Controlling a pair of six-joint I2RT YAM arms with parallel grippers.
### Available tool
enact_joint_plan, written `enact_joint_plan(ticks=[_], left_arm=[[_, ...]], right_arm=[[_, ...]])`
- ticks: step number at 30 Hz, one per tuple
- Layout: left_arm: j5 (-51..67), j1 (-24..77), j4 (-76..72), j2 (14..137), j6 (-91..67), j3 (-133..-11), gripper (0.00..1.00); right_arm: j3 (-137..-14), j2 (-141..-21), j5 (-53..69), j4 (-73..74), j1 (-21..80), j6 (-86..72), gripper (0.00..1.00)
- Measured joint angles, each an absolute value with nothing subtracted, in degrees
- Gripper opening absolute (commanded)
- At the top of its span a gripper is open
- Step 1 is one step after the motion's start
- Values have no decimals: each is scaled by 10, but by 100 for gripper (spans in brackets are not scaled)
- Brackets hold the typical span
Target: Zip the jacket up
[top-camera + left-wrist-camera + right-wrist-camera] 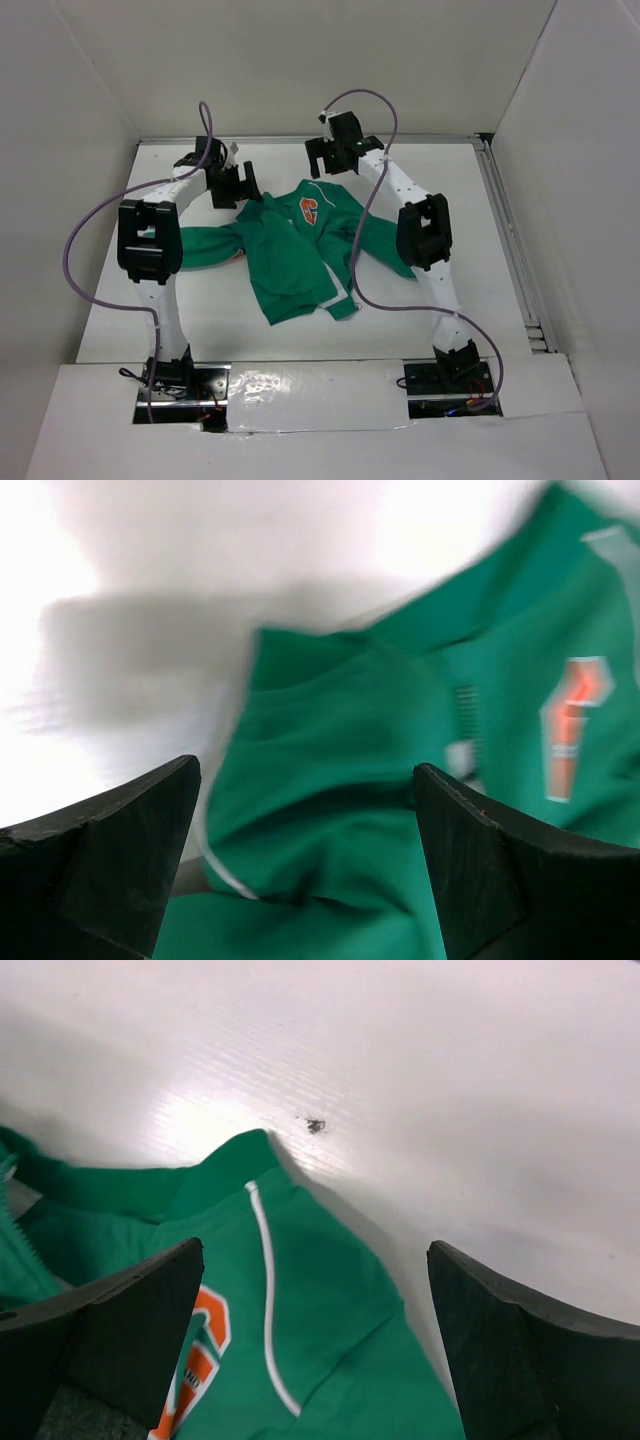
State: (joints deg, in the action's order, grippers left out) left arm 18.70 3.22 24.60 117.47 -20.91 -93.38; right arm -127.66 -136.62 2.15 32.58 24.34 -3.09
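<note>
One jacket lies at counter centre. My left fingers and right fingers, two pairs, stand spread and empty over its 12 o'clock edge. Open counter room lies at 3 o'clock.

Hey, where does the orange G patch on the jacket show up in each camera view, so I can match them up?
Top external: the orange G patch sits just above centre, on the chest.
Left wrist: the patch is near the right edge, blurred.
Right wrist: the patch is at bottom left, running off the frame.
Shared landmark: the green jacket around it.
</note>
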Motion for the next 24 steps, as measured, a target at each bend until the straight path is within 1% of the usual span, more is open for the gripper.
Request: enact_joint_plan(ticks=[2, 5, 11, 12, 14, 15, 17, 18, 19, 20, 21, 22, 23, 24], left_arm=[[172, 29, 269, 1201, -206, -934, 99], [158, 23, 295, 1207, -196, -927, 99], [174, 21, 277, 1206, -175, -914, 99], [175, 25, 278, 1208, -169, -911, 98], [169, 37, 280, 1214, -164, -912, 91], [168, 43, 280, 1217, -163, -915, 79], [165, 56, 281, 1227, -162, -926, 65], [165, 60, 279, 1231, -160, -929, 52], [166, 63, 278, 1233, -161, -929, 46], [168, 67, 278, 1235, -158, -929, 37], [171, 69, 278, 1236, -157, -929, 15], [173, 70, 279, 1236, -157, -928, 4], [174, 70, 280, 1236, -154, -927, 0], [175, 70, 281, 1236, -154, -927, 0]], right_arm=[[-1301, -1393, 28, 336, 239, -34, 100], [-1299, -1409, 41, 354, 233, -42, 100], [-1282, -1411, 81, 369, 218, -67, 99], [-1281, -1411, 86, 370, 218, -71, 99], [-1279, -1411, 95, 372, 216, -76, 99], [-1279, -1412, 100, 373, 215, -77, 99], [-1279, -1415, 106, 374, 215, -79, 95], [-1279, -1418, 110, 376, 215, -79, 84], [-1279, -1420, 112, 378, 215, -76, 75], [-1279, -1423, 114, 382, 215, -75, 61], [-1279, -1425, 115, 386, 216, -74, 38], [-1279, -1427, 117, 390, 216, -72, 24], [-1278, -1427, 119, 393, 216, -68, 0], [-1276, -1427, 122, 396, 217, -65, 0]])
